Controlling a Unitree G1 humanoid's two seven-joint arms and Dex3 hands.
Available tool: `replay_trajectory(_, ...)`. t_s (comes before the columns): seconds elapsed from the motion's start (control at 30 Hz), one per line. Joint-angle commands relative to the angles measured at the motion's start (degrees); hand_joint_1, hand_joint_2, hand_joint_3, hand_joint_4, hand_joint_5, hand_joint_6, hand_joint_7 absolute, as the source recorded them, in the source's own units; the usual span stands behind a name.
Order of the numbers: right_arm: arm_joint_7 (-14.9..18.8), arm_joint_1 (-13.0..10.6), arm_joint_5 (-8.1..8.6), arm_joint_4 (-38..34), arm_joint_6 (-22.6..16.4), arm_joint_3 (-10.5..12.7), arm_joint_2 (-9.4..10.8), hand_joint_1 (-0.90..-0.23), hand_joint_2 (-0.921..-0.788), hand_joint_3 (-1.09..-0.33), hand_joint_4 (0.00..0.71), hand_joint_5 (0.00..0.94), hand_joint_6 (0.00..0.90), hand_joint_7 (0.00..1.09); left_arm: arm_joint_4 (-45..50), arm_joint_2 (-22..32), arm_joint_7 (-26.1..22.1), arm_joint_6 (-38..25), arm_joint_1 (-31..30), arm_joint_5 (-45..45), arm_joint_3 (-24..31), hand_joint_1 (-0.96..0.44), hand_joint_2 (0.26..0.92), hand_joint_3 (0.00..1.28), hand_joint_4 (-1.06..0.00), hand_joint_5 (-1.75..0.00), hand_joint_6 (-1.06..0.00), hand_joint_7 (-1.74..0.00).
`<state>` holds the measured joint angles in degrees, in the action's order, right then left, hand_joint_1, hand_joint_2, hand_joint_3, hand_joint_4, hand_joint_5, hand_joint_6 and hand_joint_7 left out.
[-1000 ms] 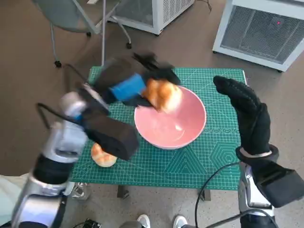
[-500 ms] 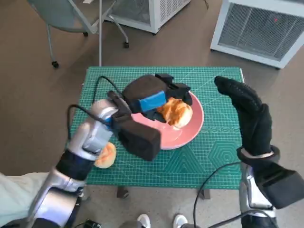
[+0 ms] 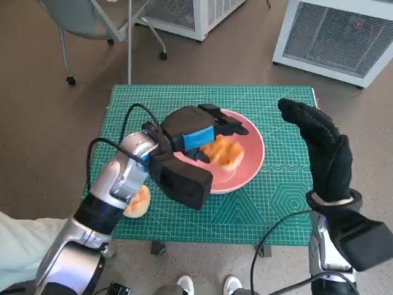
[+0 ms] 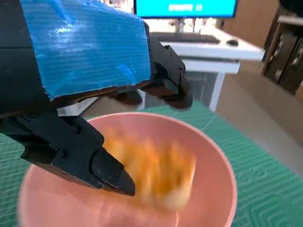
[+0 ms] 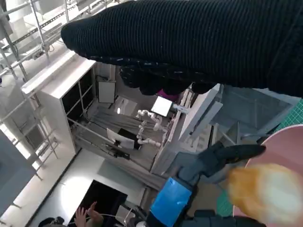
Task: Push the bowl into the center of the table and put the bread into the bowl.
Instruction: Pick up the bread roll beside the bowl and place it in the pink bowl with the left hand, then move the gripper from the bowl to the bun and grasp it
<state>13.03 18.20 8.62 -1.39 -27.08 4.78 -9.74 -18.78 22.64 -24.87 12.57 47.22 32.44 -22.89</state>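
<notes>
The pink bowl sits on the green mat near the table's middle. A golden bread roll is inside it, blurred by motion. My left hand hovers over the bowl's far-left side with its fingers spread and nothing between them. In the left wrist view the roll lies apart from the black fingers, inside the bowl. My gloved right hand stands upright beside the bowl's right, holding nothing. The right wrist view shows the glove, the roll and the left hand.
A second bread roll lies on the mat near the table's front-left edge, beside my left forearm. A chair and white units stand on the floor beyond the table. Feet show below the front edge.
The left hand carried the roll from the bowl's left rim over the bowl and opened. The roll has left the fingers and dropped into the bowl. The right hand stayed still.
</notes>
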Motion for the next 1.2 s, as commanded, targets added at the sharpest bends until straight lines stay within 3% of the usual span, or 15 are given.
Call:
replay_trajectory(0.03,-0.71,-1.32,-0.79,-0.2,0.47,-0.12,0.64,-0.717,-0.921,-0.795,0.125,0.002,-0.001,0.42,3.52,1.73,-3.95,-1.21,-1.61,-4.32,2.59,-0.36,0.796,0.0,-0.08,0.0,-0.23,0.0)
replay_trajectory(0.23,-0.9,-1.1,-1.14,-0.77,0.01,-0.25,0.94,-0.717,-0.921,-0.796,0.125,0.002,-0.001,0.42,7.26,5.15,-12.43,-2.63,-3.15,-16.16,8.75,-0.35,0.792,0.0,-0.01,0.0,-0.14,0.0)
replay_trajectory(0.47,-0.82,-1.05,-1.33,-0.85,-0.06,-0.12,1.15,-0.717,-0.921,-0.796,0.125,0.002,-0.001,0.42,8.52,5.98,-14.42,-3.4,-3.56,-18.57,9.8,-0.35,0.79,0.0,0.0,0.0,-0.11,0.0)
replay_trajectory(0.6,-1.04,-0.96,-1.56,-1.01,-0.3,-0.25,1.54,-0.717,-0.921,-0.796,0.125,0.002,-0.001,0.42,16.04,15.55,-17.43,-2.7,-9.69,-26.1,21.09,-0.36,0.787,0.0,0.0,0.0,-0.11,0.0)
replay_trajectory(0.77,-1.15,-0.76,-1.78,-0.9,-0.24,-0.3,1.7,-0.718,-0.921,-0.796,0.126,0.002,-0.001,0.42,16.91,21.06,-22.6,-4.08,-12.81,-31.67,25.84,-0.38,0.771,0.0,-0.02,-0.01,-0.17,-0.03)
replay_trajectory(1.2,0.14,0.54,-0.37,-2.94,-0.65,-0.94,1.76,-0.72,-0.921,-0.794,0.131,0.004,-0.001,0.42,19.79,28.39,-27.89,-5.66,-20.59,-33.81,27.59,-0.33,0.717,0.0,-0.1,-0.02,-0.26,-0.05)
